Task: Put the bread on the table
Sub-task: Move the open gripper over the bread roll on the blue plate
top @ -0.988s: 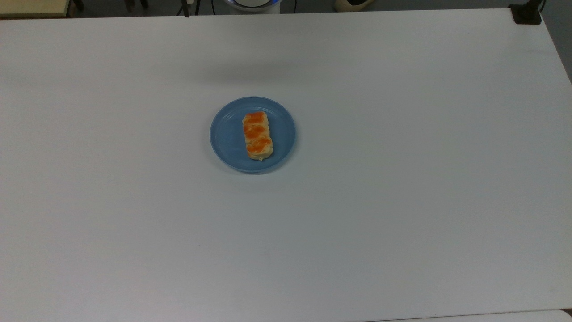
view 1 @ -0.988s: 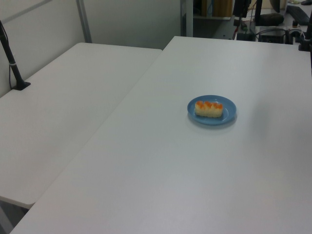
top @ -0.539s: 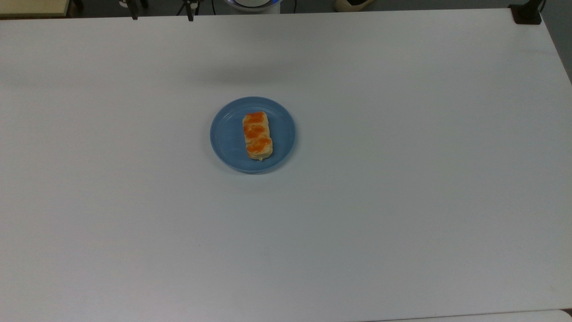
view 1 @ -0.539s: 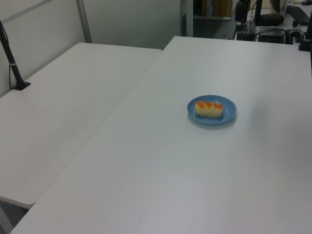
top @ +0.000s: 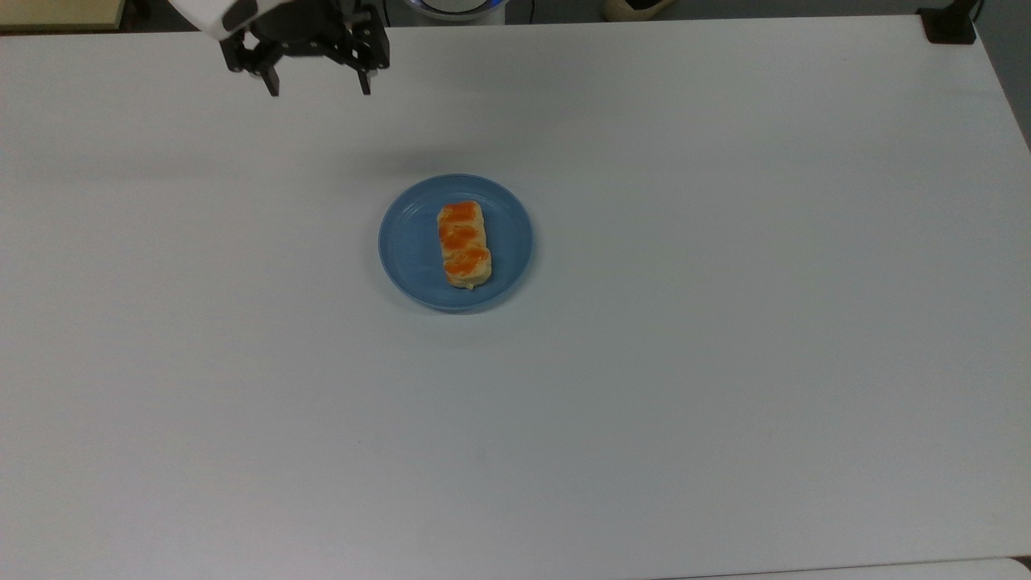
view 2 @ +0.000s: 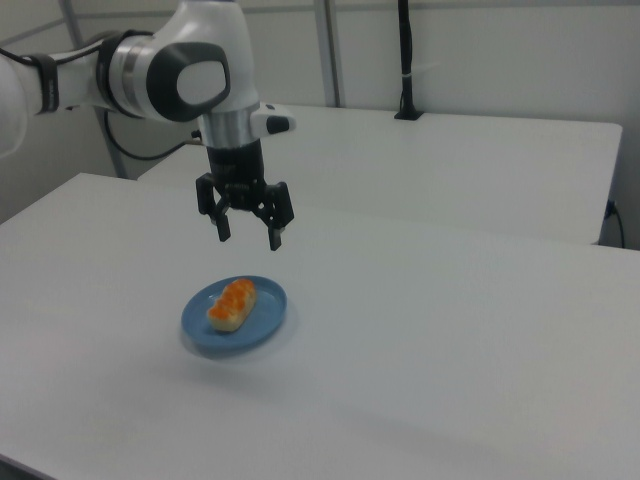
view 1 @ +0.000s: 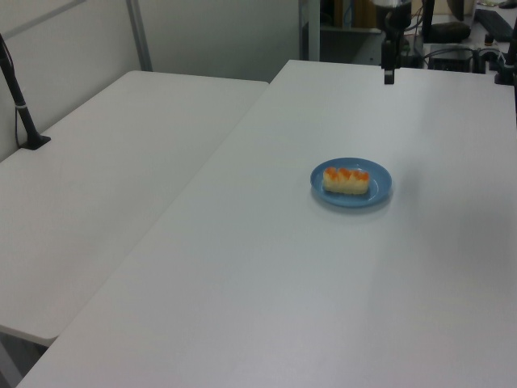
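The bread (top: 465, 245) lies on the blue plate (top: 411, 250). The pincer (top: 317, 84) hangs above, fingers apart; it should descend centred and straddle the bread's narrow width.

Pale tan bread (top: 465, 246), topped with three orange glazed patches in a row. Plain mid-blue plate (top: 511, 234) under it, no pattern, a slightly lighter sheen at the rim. White, matte, unmarked bench (top: 725, 322), shading to soft grey near the far edge in the top view. Black hand (view 2: 248, 233) with dark fingers, on a glossy white arm (view 2: 200, 60) with grey joint bands. Black post (view 2: 405, 60) against a pale wall in the right view.
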Controlling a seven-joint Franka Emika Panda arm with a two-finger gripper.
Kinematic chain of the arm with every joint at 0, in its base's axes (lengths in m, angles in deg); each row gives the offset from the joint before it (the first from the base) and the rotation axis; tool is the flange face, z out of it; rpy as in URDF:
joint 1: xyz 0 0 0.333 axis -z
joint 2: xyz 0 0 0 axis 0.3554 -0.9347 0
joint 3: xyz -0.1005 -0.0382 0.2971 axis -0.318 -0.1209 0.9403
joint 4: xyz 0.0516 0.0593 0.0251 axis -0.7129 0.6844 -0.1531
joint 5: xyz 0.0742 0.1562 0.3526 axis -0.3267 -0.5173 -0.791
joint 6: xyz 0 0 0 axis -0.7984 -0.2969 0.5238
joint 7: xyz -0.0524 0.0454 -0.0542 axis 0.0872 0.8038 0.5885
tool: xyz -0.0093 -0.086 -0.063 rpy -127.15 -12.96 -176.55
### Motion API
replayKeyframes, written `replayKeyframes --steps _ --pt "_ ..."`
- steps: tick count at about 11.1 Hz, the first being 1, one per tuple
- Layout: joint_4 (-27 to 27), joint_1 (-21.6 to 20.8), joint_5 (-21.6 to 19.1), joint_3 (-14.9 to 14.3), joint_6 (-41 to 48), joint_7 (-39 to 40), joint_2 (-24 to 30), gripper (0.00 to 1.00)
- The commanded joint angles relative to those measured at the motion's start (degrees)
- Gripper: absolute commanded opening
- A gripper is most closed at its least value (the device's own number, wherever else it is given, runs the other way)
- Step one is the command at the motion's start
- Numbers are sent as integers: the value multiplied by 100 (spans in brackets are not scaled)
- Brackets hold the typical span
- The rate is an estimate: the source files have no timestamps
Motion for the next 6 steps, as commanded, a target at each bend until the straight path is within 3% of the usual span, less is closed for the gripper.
replayKeyframes --steps 1,3,6 --pt "845 -116 -30 245 -971 -439 146 100" --pt "1312 -124 -30 526 -1587 -546 76 100" --pt "1402 -133 -30 895 -2071 -1046 -398 98"
